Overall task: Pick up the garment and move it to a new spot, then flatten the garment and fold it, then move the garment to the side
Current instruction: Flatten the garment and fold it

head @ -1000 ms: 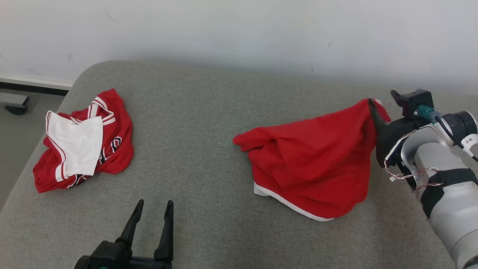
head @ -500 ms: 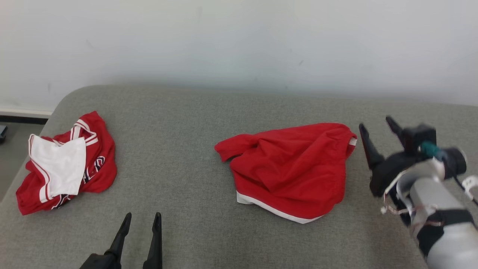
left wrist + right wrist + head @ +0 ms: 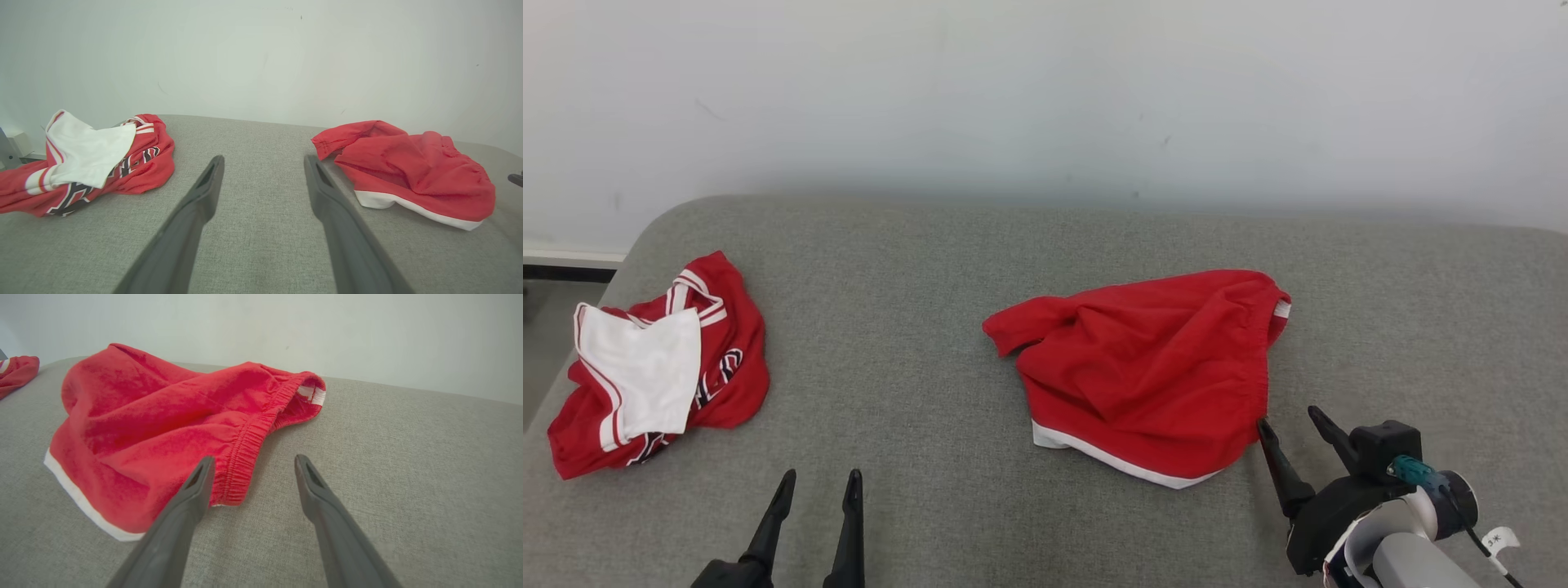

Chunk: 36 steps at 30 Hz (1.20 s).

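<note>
Having let go of the corner it was pinching a second ago, the right gripper (image 3: 1288,417) is now moving with its fingers spread wide and holding nothing. It has come back from the far end of the waistband to the near end. The shorts (image 3: 1152,376), which were hanging lifted by that corner, are now lying slumped and crumpled on the couch (image 3: 931,286).

From the right gripper, the shorts are lying ahead and to the left. Its left fingertip is right at the edge of the red cloth, though whether it is touching cannot be told. Its right finger is pointing over bare grey fabric. The elastic waistband is running away from the gap between the fingers, ending at a small white label at the far end. A white hem is showing along the near left side.

Over on the other side, the left gripper (image 3: 821,474) is also standing spread and empty, pointing over bare couch. From it, the shorts are lying ahead to the right, and a red and white jersey (image 3: 654,367) is lying bunched ahead to the left, well apart from the shorts. A pale wall (image 3: 1045,82) is rising beyond the couch's far edge.
</note>
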### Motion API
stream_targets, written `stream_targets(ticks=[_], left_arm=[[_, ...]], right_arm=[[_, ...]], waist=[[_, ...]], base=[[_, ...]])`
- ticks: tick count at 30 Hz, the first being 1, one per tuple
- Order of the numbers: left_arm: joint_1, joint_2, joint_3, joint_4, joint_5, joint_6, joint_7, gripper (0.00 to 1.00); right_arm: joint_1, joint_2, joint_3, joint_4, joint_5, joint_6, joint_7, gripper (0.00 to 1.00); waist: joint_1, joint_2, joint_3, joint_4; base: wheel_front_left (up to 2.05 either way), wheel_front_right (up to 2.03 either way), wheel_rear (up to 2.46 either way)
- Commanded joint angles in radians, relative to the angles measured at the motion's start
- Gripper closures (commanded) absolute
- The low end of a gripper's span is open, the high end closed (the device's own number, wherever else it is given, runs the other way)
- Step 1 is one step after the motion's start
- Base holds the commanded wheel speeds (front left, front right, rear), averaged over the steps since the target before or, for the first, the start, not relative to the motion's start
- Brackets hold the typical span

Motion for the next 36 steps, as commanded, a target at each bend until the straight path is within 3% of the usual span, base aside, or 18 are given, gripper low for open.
stream_targets(ticks=[1,14,15,16,17,24,36], left_arm=[[-0.002,0.007,0.000,-0.002,0.012,0.001,-0.004,0.00],[-0.030,0.000,-0.012,0.005,0.007,0.001,-0.004,0.00],[-0.030,0.000,-0.012,0.006,0.005,0.001,-0.004,0.00],[-0.029,0.000,-0.013,0.008,0.005,0.001,-0.004,0.00],[-0.030,-0.001,-0.013,0.009,0.004,0.001,-0.004,0.00],[-0.002,-0.003,0.020,0.008,-0.003,0.001,-0.004,0.00],[0.019,-0.018,0.039,-0.005,-0.004,0.001,-0.004,0.00]], right_arm=[[0.005,0.011,0.003,0.013,0.003,-0.002,-0.005,0.00],[-0.090,0.046,0.044,0.190,0.063,-0.002,0.030,0.00],[-0.096,0.048,0.049,0.202,0.081,-0.002,0.031,0.53],[-0.102,0.045,0.054,0.212,0.096,-0.002,0.032,0.94],[-0.107,0.039,0.063,0.223,0.104,-0.002,0.030,1.00],[-0.063,0.039,0.083,0.119,0.209,-0.002,-0.003,1.00],[0.188,-0.109,0.064,-0.268,0.255,-0.002,0.005,1.00]], waist=[[0.0001,0.0000,0.007,0.010],[0.0001,0.0000,0.037,0.060],[0.0001,0.0000,0.039,0.062],[0.0001,0.0000,0.040,0.063],[0.0001,0.0000,0.041,0.065],[0.0001,0.0000,0.021,0.035],[0.0001,0.0000,0.004,-0.041]], base=[[0.00,0.00,0.00],[0.00,0.00,0.00],[0.00,0.00,0.00],[0.00,0.00,0.00],[0.00,0.00,0.00],[0.00,0.00,0.00],[0.00,0.00,0.00]])
